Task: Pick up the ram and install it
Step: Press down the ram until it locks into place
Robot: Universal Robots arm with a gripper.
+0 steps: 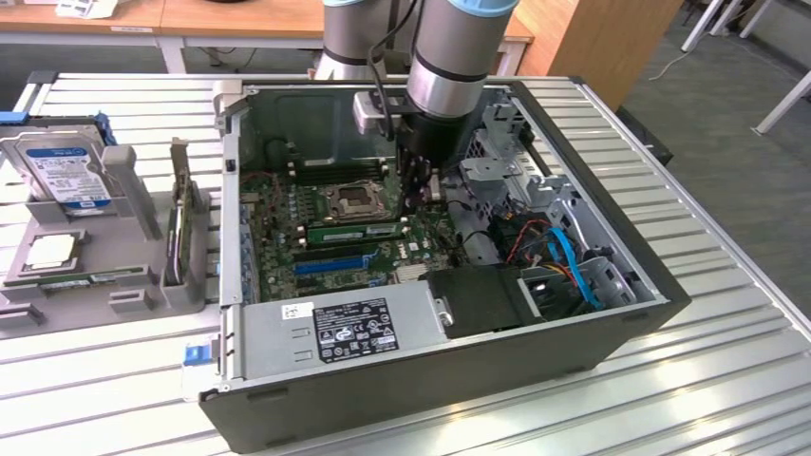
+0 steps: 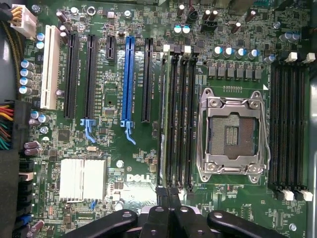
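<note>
A long green ram [image 1: 355, 232] stands on edge in a memory slot beside the empty CPU socket [image 1: 351, 199], inside the open computer case [image 1: 633, 313]. My gripper [image 1: 415, 204] reaches down into the case just above the end of that stick nearest the exterior view's right. In the wrist view the black fingers [image 2: 163, 208] are pressed together with nothing between them, my gripper [image 2: 169, 196] hanging over one end of the black memory slots [image 2: 181, 119]. The ram [image 2: 163, 119] shows edge-on in the outermost slot of that bank.
A grey fixture [image 1: 76, 285] at the exterior view's left holds a hard drive [image 1: 64, 171], a CPU chip [image 1: 51, 252] and more green boards [image 1: 178, 237]. The power supply [image 1: 342, 328], drive cage [image 1: 507, 180] and cables [image 1: 571, 266] crowd the case. A second slot bank [image 2: 290, 119] flanks the socket.
</note>
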